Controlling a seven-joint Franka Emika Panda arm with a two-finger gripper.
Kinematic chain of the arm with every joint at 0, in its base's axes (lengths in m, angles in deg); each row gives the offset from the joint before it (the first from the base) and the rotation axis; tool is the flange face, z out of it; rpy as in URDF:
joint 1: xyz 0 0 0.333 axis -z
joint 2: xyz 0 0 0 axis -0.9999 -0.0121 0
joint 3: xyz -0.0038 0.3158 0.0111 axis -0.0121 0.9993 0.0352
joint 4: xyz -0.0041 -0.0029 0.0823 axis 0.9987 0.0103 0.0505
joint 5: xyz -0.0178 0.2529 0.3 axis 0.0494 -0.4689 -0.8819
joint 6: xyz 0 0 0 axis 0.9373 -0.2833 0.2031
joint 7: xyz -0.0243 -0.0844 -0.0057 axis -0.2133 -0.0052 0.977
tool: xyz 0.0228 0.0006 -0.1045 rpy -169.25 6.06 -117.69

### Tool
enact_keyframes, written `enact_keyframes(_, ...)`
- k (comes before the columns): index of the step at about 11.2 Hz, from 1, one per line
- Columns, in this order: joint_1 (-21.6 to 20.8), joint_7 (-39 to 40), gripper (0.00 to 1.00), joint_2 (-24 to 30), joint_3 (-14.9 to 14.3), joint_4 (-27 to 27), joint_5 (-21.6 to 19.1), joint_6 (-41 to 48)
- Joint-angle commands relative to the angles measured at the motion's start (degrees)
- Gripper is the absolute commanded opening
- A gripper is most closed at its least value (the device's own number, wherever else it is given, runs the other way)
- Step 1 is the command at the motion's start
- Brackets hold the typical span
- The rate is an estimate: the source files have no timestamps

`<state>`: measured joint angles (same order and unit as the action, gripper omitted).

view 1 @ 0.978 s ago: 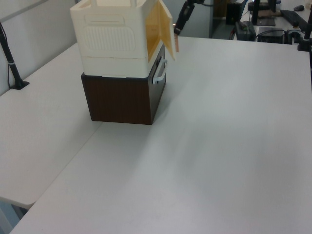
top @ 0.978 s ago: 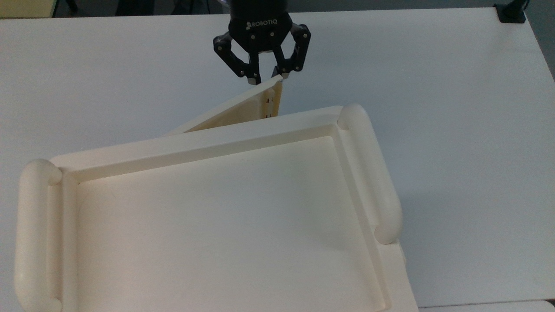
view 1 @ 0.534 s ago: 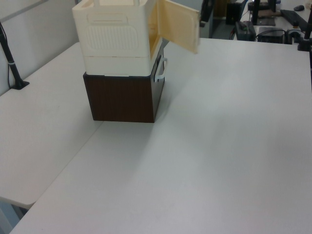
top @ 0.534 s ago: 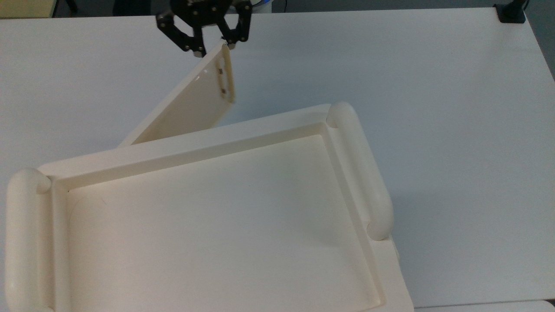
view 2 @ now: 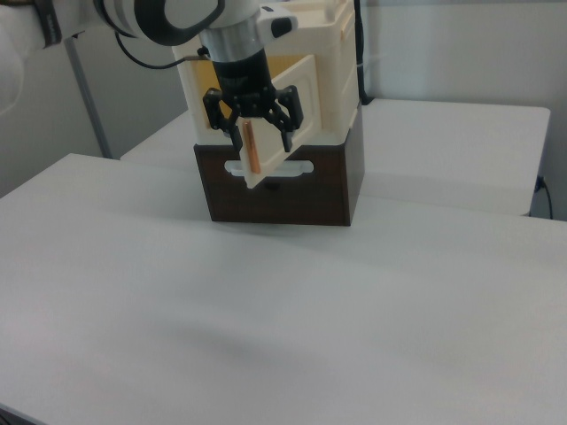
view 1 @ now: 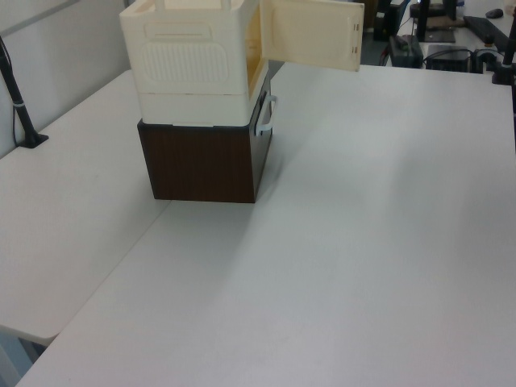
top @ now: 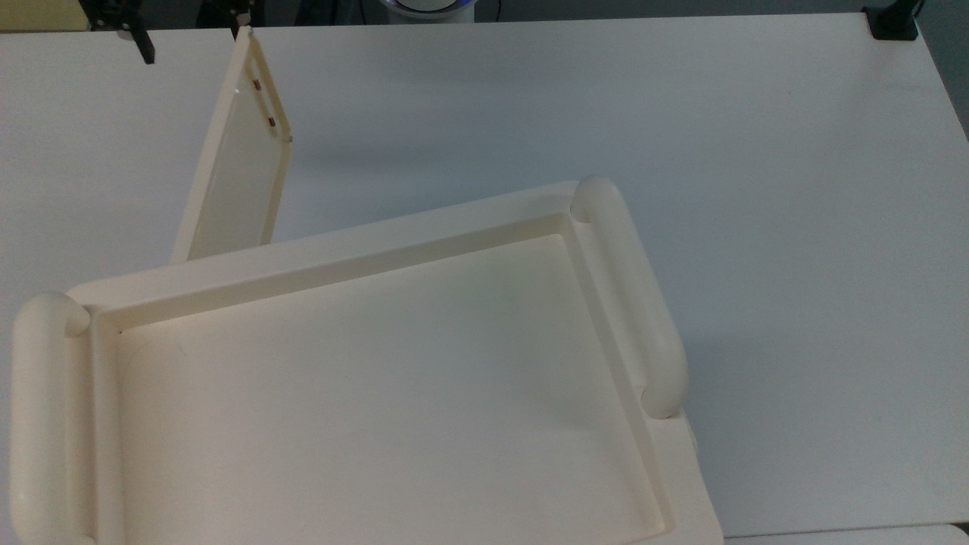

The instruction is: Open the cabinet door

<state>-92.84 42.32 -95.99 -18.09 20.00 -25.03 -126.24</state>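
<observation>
Cream plastic, thin and flat with a raised border, the cabinet door point(top: 241, 155) stands swung well out from the cream box-shaped cabinet point(view 1: 192, 60). It is hinged at the cabinet's front corner, and its free edge, with small brass-coloured studs point(top: 262, 98), points away across the white tabletop point(top: 681, 136). In the left view the door point(view 1: 310, 34) juts toward the left view's right, roughly square to the cabinet front, so the opening looks largely done.

Straddling that free edge is the black two-finger gripper point(view 2: 252, 133), seen front-on in the right view with its fingers spread apart, one on each side of the panel's edge and apparently not pinching it. That placement suits hooking the door and sweeping it round the hinge rather than carrying it. In the top view, the fingertips point(top: 144, 47) sit at the far edge of the table by the door's tip.

Beneath the cabinet sits a dark brown wooden box point(view 1: 205, 161) with a pale handle point(view 1: 266, 117), which raises the cabinet to a height the arm can reach. On top is a wide recessed cream tray-like lid point(top: 378, 393) with rounded tubular rails point(top: 628, 295).

No brand, label or writing is legible anywhere.
</observation>
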Motion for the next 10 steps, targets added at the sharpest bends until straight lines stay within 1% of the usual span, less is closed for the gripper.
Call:
enact_keyframes(1, 3.34, -0.78, 1.00, 3.42, -1.43, 1.13, 1.60, 3.58)
enact_keyframes(2, 4.75, -1.04, 1.00, 4.47, -1.43, 0.96, 1.78, 4.29)
enact_keyframes(3, 6.15, -2.95, 1.00, 4.83, -1.43, 0.78, 1.78, 5.42)
enact_keyframes(4, 6.43, -5.24, 1.00, 4.84, -1.34, 0.78, 2.13, 5.70)
enact_keyframes(5, 6.60, -9.61, 1.00, 4.66, -0.73, 0.78, 5.09, 5.87)
enact_keyframes(6, 6.61, -12.96, 1.00, 4.49, 0.93, 0.78, 7.12, 5.87)
enact_keyframes(7, 6.78, -15.60, 1.00, 4.48, 2.77, 0.78, 7.32, 5.96)
enact_keyframes(8, 6.78, -16.76, 1.00, 4.57, 3.05, 0.78, 7.23, 6.83)
enact_keyframes(9, 6.61, -17.47, 1.00, 4.57, 3.49, 0.17, 7.06, 10.41)
enact_keyframes(10, 6.52, -21.39, 1.00, 4.75, 5.67, -0.53, 7.23, 13.66)
